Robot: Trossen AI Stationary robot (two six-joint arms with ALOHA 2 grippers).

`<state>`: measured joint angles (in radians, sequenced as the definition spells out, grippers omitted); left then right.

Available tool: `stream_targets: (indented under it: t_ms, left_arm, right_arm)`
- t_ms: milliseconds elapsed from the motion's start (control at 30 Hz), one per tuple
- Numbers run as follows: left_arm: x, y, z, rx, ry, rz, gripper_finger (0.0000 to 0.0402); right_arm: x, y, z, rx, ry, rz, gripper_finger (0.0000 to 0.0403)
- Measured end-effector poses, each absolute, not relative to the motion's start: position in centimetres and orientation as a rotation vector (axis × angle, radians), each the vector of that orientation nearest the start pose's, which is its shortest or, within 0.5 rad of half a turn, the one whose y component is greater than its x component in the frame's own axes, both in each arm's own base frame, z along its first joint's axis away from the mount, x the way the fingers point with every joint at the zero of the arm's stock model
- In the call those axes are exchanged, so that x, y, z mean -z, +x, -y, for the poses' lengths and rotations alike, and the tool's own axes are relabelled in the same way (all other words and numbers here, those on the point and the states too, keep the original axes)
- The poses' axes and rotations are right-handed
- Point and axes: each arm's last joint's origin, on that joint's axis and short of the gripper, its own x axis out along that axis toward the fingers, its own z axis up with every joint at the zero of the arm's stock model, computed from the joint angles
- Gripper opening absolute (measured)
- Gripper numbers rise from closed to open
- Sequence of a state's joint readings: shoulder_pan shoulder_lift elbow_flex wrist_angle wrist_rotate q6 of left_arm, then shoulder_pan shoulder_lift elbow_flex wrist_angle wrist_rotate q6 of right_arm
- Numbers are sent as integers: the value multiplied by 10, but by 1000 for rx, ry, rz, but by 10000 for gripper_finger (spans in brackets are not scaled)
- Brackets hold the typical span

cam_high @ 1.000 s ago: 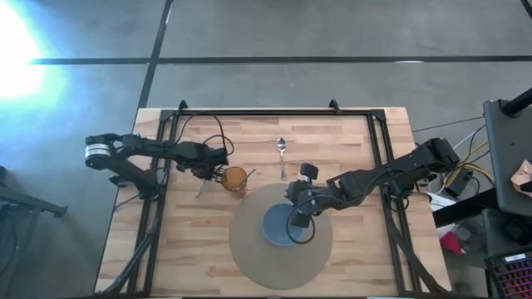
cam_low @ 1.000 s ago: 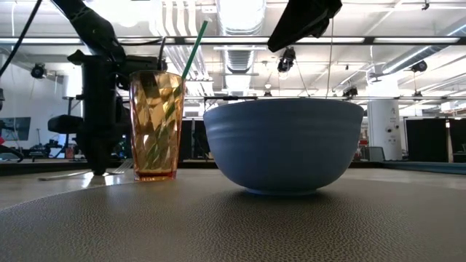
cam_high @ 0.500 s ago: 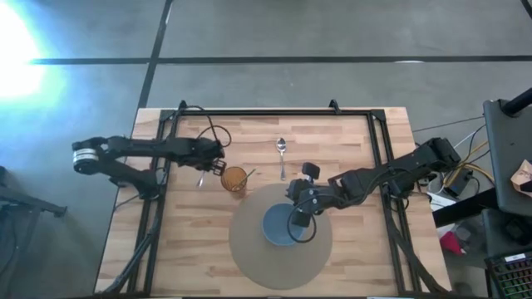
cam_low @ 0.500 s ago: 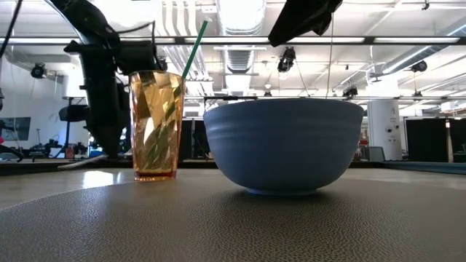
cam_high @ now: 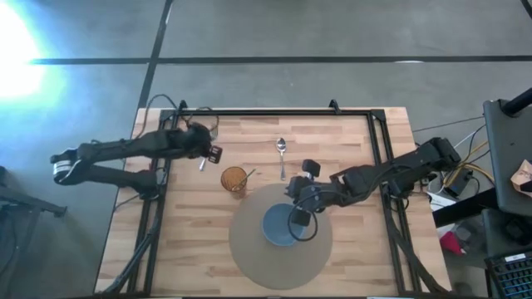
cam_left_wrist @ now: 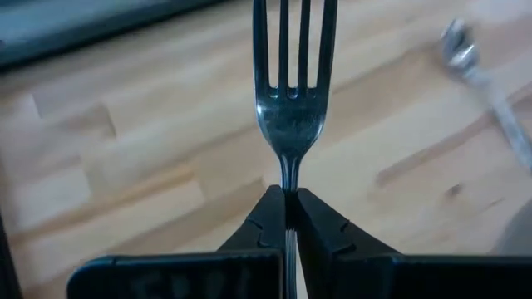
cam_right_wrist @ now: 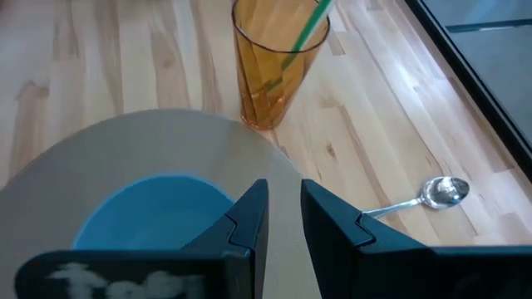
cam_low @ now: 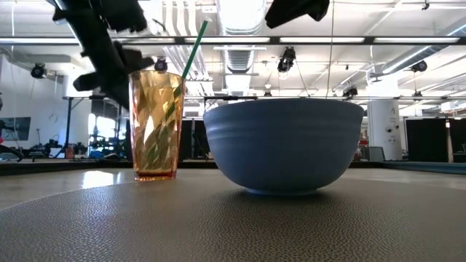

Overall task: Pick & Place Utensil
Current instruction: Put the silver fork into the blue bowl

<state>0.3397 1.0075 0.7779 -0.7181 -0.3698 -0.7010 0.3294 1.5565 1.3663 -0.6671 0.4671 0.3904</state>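
Note:
My left gripper point(cam_high: 209, 154) hovers above the table, left of the orange cup point(cam_high: 234, 178), shut on a silver fork point(cam_left_wrist: 290, 100). The cup holds a green straw point(cam_low: 191, 51) and stands on the wood at the round grey mat's point(cam_high: 249, 257) edge. A blue bowl point(cam_high: 280, 226) sits on the mat. My right gripper point(cam_right_wrist: 283, 212) hangs over the bowl, its fingers slightly open and holding nothing. A silver spoon point(cam_high: 282, 154) lies on the wood beyond the mat. My left gripper pinches the fork's neck point(cam_left_wrist: 288, 184), just below the tines, between its two fingertips. The fork runs across the fingers, and its tines point(cam_left_wrist: 291, 46) stick out to one side of them. It is lifted clear of the table.
A black frame rail point(cam_high: 249, 114) runs round the table's far and side edges. Bare wood point(cam_high: 183, 241) lies left of the mat, toward the near edge.
My left gripper has risen from beside the cup and drawn a little toward the table's far edge, carrying the fork with it. The fork, which lay on the wood left of the cup, is now lifted clear. My right arm has risen slightly.

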Motion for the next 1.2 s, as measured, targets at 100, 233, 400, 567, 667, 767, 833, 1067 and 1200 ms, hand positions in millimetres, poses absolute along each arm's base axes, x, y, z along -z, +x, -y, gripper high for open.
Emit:
stream_targets:
  t_ms: [100,233,400,567,667,767,833,1067,1200]
  left_arm:
    - [-270,167,-71,-958,-568,-624,7]
    - [-291,162,-70,-938,-530,-531,8]
    - [-314,160,-69,-888,-497,-395,10]
    - [-332,161,-68,-818,-485,-298,5]
    - [-340,164,-67,-735,-499,-238,10]
    - [-348,169,-66,-629,-514,-167,10]
    - [-354,171,-66,-557,-520,-114,7]
    - [-369,177,-62,-342,-547,12,11]
    - [-373,182,-61,-247,-563,43,6]
  right_arm:
    - [-313,314,-94,276,42,-745,68]
    - [-318,310,-94,268,48,-731,68]
    - [-322,303,-100,243,41,-727,68]
    - [-323,295,-110,211,16,-748,68]
    - [-322,291,-116,195,-3,-767,68]
    - [-320,288,-120,183,-19,-784,68]
    - [-319,286,-121,184,-32,-795,68]
    - [-318,284,-122,185,-44,-809,68]
    - [-318,285,-122,183,-50,-808,68]
